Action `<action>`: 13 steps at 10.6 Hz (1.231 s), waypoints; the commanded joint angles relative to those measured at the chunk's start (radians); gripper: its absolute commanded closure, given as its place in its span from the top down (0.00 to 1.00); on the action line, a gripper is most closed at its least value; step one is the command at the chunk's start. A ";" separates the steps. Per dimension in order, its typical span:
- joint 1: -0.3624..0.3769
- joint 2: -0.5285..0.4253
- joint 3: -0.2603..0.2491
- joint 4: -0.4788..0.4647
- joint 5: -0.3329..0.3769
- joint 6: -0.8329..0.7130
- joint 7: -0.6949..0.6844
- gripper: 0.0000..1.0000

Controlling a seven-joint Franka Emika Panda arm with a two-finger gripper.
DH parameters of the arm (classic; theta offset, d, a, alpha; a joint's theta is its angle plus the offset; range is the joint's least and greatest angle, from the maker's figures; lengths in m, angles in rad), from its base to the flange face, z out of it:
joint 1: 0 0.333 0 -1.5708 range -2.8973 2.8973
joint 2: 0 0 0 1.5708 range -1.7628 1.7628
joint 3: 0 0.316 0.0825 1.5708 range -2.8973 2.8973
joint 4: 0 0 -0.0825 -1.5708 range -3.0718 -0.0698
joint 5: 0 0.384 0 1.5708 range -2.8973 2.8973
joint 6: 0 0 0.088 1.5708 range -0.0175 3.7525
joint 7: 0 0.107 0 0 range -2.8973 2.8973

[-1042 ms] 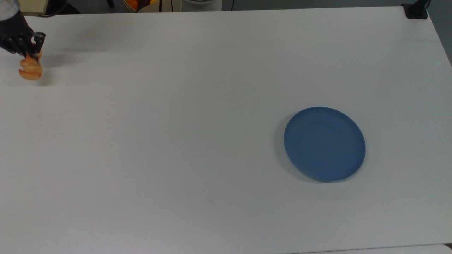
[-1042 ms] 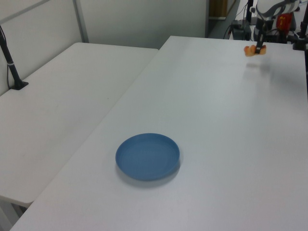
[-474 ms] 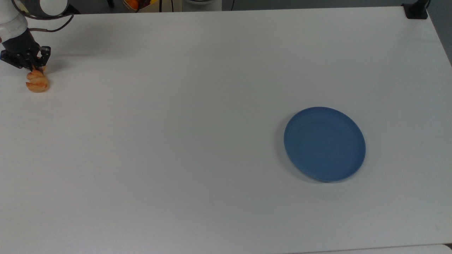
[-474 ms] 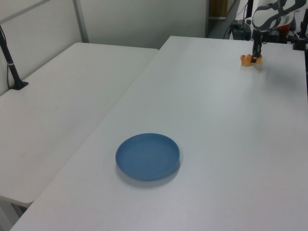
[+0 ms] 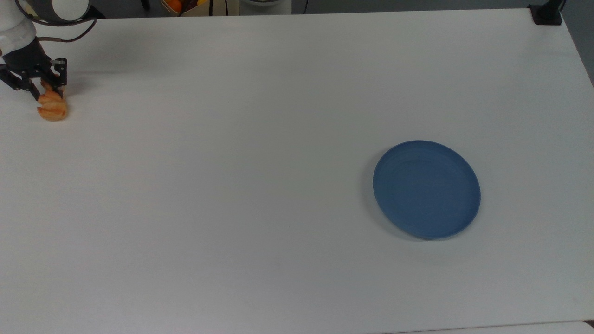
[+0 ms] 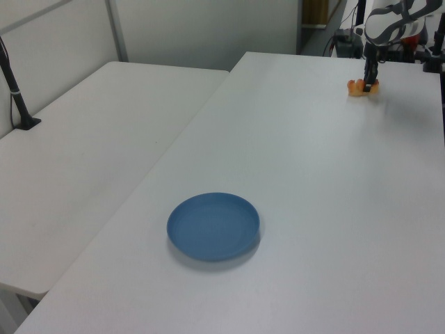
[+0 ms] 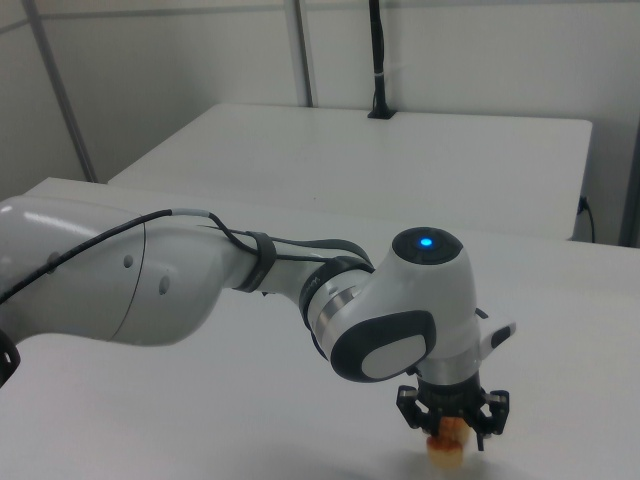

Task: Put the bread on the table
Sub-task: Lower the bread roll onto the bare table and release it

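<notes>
The bread (image 5: 52,109), a small orange-golden bun, rests on the white table (image 5: 278,116) at the far left of the top view. My gripper (image 5: 47,92) stands right over it, open, with a finger on each side of the bun's top end. The left view has the bread (image 6: 361,88) near the table's (image 6: 334,174) far right corner, under the gripper (image 6: 368,82). In the right view the bread (image 7: 445,443) sits low between the spread fingers of the gripper (image 7: 452,428), on the table (image 7: 250,420).
A round blue plate (image 5: 427,189) lies bare at the top view's right, far from the bread; in the left view this plate (image 6: 213,226) is near the front. A black post base (image 5: 546,14) sits at the table's top right corner. A second white table (image 6: 90,139) adjoins.
The gripper carried the bread a little to the top view's right and down onto the table, then its fingers spread apart and let go of the bun.
</notes>
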 commanded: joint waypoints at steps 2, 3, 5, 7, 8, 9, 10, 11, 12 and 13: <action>0.001 -0.004 0.000 -0.009 0.009 0.024 -0.017 1.00; 0.001 -0.004 0.000 -0.009 0.009 0.024 -0.016 1.00; -0.001 -0.004 0.000 -0.009 0.009 0.026 -0.013 1.00; -0.001 -0.004 -0.001 -0.009 0.009 0.026 -0.010 1.00; -0.001 -0.004 0.000 -0.010 0.009 0.026 -0.008 1.00; 0.002 -0.007 0.000 -0.010 0.011 0.020 -0.002 1.00; 0.009 -0.016 0.000 -0.010 0.014 0.014 0.026 1.00; 0.013 -0.028 0.000 -0.010 0.015 0.009 0.090 1.00; 0.016 -0.054 0.000 -0.009 0.015 -0.014 0.160 1.00; 0.024 -0.088 0.003 -0.007 0.014 -0.059 0.209 1.00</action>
